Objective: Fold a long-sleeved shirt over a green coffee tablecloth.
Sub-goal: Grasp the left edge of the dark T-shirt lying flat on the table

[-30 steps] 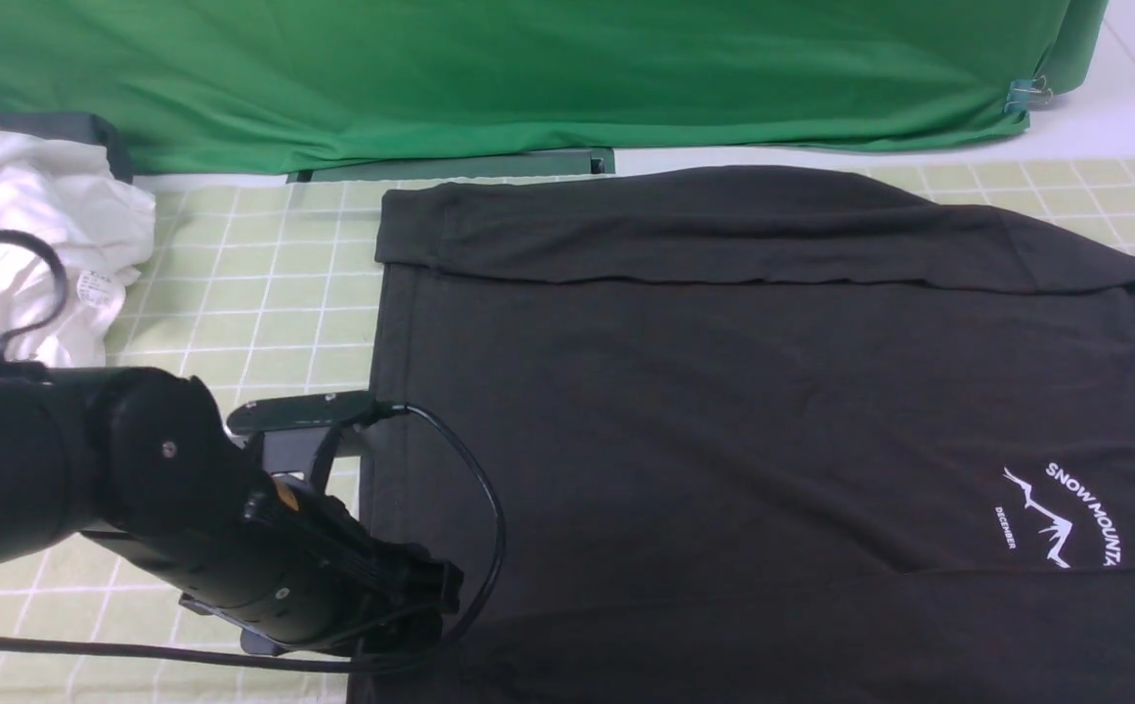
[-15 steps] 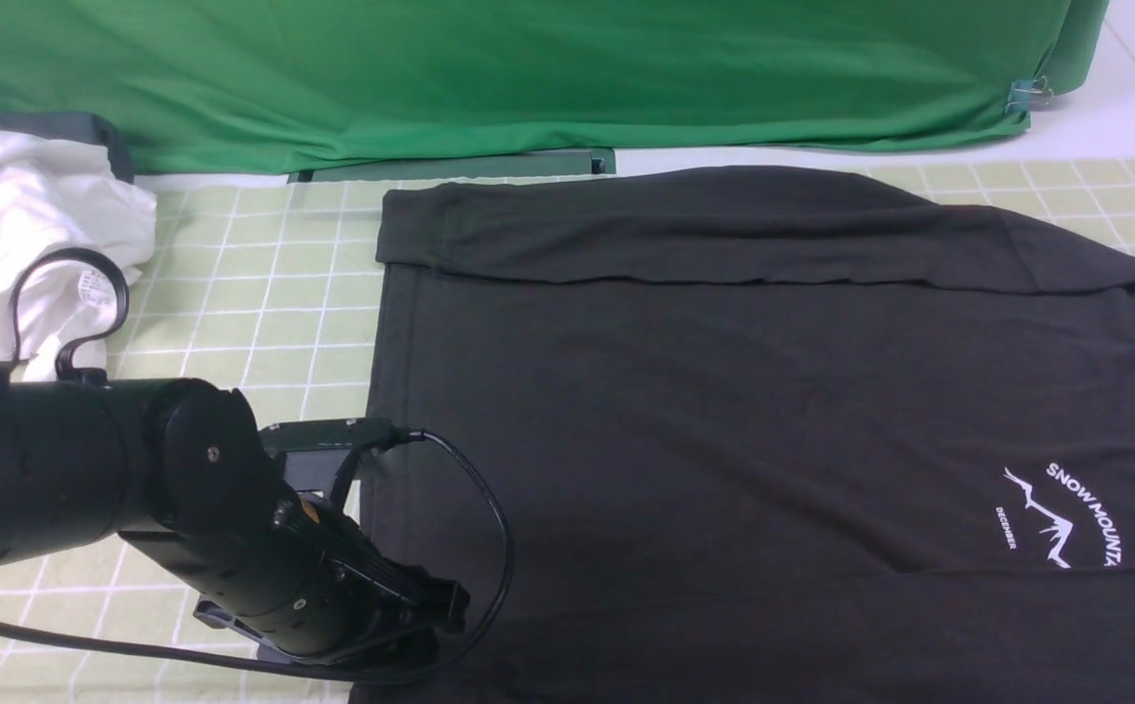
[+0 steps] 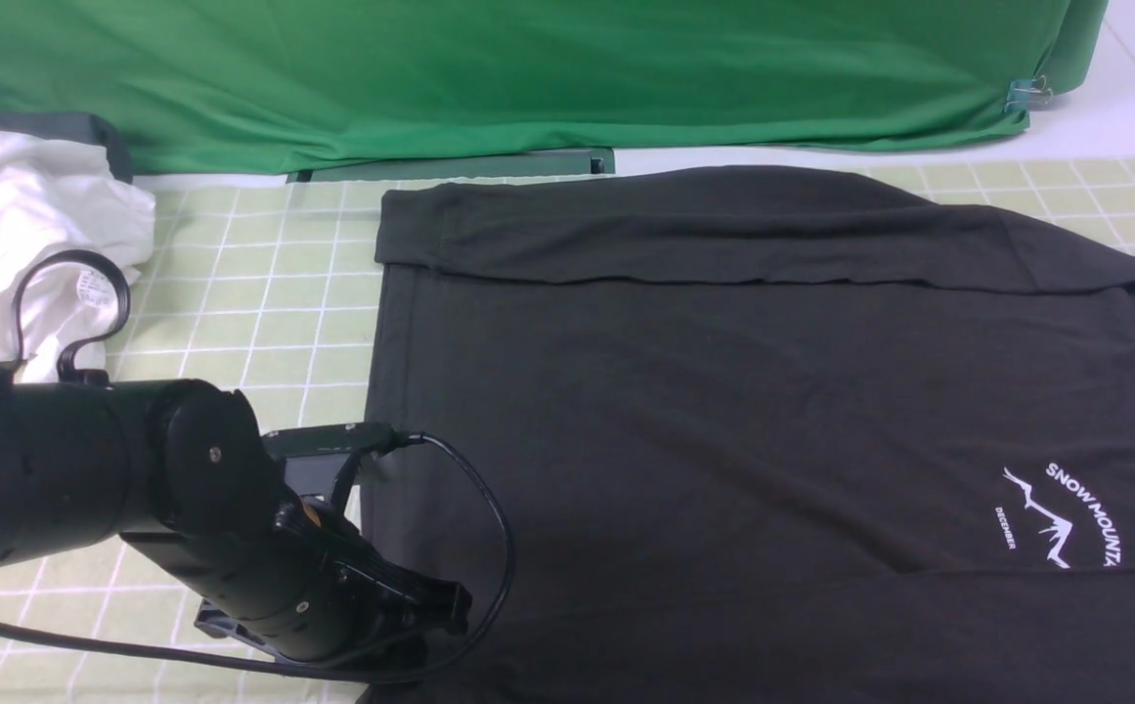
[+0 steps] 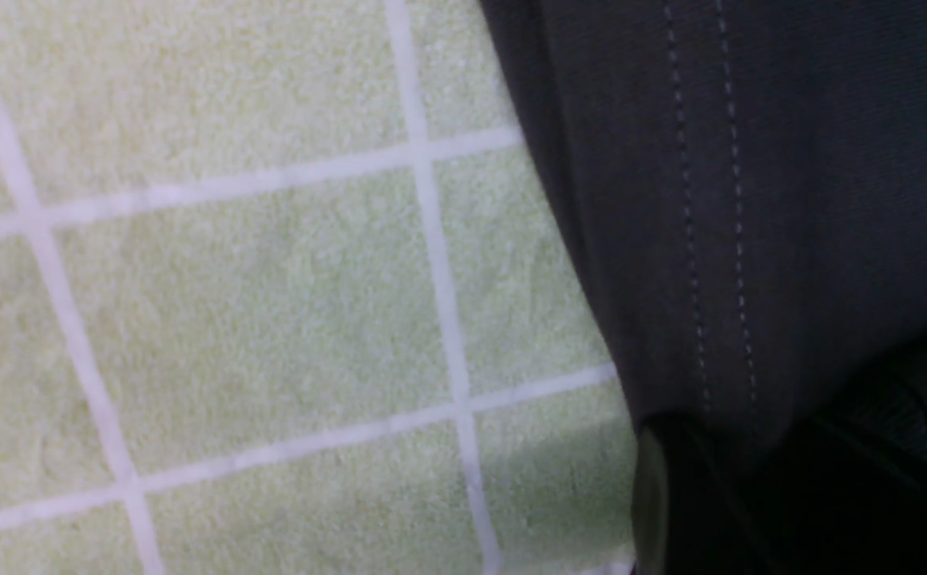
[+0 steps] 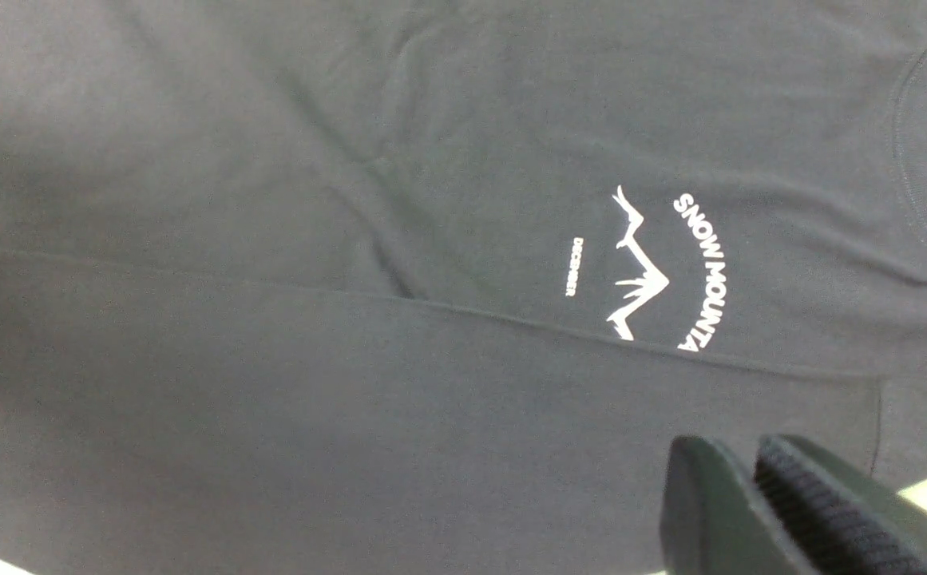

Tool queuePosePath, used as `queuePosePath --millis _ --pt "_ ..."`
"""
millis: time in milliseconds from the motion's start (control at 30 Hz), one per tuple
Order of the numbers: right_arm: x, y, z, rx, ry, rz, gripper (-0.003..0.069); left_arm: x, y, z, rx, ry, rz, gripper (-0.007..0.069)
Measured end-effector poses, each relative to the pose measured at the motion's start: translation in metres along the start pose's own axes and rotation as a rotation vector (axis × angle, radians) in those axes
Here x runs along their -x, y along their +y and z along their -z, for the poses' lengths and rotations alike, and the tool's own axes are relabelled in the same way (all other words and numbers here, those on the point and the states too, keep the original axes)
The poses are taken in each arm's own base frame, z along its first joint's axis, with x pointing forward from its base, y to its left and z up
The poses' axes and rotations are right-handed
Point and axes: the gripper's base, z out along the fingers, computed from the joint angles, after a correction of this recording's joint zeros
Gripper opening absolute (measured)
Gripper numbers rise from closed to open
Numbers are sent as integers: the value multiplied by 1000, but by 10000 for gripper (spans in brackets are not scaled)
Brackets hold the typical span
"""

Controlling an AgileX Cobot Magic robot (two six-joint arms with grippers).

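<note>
With both sleeves folded in, the black soft-knit long-sleeved shirt (image 3: 704, 411) lies on the pale-green gridded tablecloth (image 3: 244, 244); body folds remain. Left gripper (image 4: 750, 447) at hem (grip unclear); right gripper (image 5: 738, 459) slightly parted, empty.

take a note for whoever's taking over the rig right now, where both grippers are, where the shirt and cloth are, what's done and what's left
Left gripper: down at the shirt's hem edge, fabric between its fingers; firm grip not confirmed.
Right gripper: over the shirt near the chest print, fingers close together, holding nothing visible.
Long-sleeved shirt: spread on the pale green checked tablecloth, hem toward the robot's left, collar to its right.
Done: far sleeve laid along the body; near side folded over, partly covering the print.
Left: folding the body smaller, likely from the hem.
</note>
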Motion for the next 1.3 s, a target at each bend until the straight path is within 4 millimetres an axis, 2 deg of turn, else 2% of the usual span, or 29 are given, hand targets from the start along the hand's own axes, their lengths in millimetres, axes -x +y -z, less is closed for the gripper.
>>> queuePosePath --millis 267,500,667,767,1067,1233,1300 --pt "0 0 0 0 0 0 117 -1 1 2 20 31 -12 332" --pt "0 0 0 -1 -5 0 123 10 -6 11 8 17 -37 347" --pt "1 0 0 -2 -10 0 123 8 -7 11 3 44 -30 314" --pt "1 0 0 -3 -13 0 125 6 -6 11 8 75 -33 268" --pt "1 0 0 -3 -14 0 139 7 -5 8 6 49 -89 196" --pt "1 0 0 -3 -14 0 146 6 -7 8 -12 56 -115 104" --pt "1 0 0 -3 -14 0 153 6 -7 8 -19 56 -133 31"
